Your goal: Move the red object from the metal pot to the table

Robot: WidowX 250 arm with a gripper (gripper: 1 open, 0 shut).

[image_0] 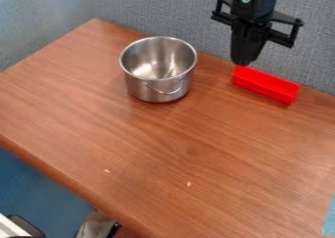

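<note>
Red block (265, 85) lying flat on the wooden table (157, 154) — out of the steel pot (159, 70), well to its right, gripper (245, 58) hanging above the block's left end, pointing down, jaws pressed together on nothing — pot empty, upright.

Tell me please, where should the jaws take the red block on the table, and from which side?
Grip the red block across its two long sides near the middle, coming straight down from above. It lies flat on the table, long and narrow, close to the grey partition at the back, with open space on its other sides and apart from the metal pot, so a top approach looks clear.
</note>
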